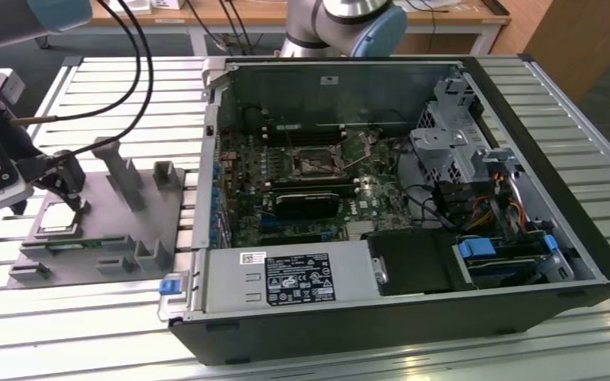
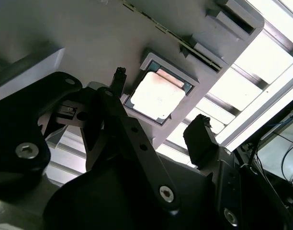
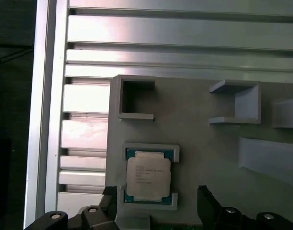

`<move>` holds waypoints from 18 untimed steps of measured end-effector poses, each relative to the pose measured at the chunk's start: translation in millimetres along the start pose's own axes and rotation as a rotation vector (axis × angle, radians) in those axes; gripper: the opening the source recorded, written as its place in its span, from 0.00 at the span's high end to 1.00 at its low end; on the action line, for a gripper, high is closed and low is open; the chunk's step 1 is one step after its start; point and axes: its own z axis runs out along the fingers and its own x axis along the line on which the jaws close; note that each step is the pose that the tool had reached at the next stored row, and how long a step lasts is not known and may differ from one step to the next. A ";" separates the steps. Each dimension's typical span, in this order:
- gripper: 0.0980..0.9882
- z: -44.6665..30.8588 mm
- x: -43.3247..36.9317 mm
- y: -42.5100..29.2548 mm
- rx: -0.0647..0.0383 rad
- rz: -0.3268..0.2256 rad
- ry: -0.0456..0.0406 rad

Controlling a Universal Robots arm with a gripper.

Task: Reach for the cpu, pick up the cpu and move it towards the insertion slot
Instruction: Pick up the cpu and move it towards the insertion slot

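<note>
The cpu [image 1: 59,221], a small square chip with a silver top, lies flat in its recess on the grey tray [image 1: 114,232] at the exterior view's left. My gripper [image 1: 47,198] hangs just above it, open and holding nothing. In both wrist views the dark fingers [image 3: 207,200] stand on either side of the cpu [image 3: 148,178], apart from it. The second wrist view shows the cpu [image 2: 159,95] between the fingertips [image 2: 118,76] from below the wrist. The insertion slot [image 1: 313,163] sits on the green board inside the open computer case.
The black computer case [image 1: 411,198] lies open on the slatted aluminium table [image 1: 93,87]. It holds a black card [image 1: 305,205], a power supply [image 1: 283,279] and drive cages. Upright grey tray blocks [image 1: 125,178] stand beside the cpu. Cables [image 1: 140,71] hang over the table.
</note>
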 end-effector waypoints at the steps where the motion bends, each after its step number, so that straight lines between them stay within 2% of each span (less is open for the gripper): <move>1: 0.26 1.7 0.1 0.2 0.000 0.000 0.0002; 7: 0.26 12.3 0.8 1.2 0.000 0.000 0.0009; 18: 0.26 25.5 2.0 4.1 0.000 0.000 0.0037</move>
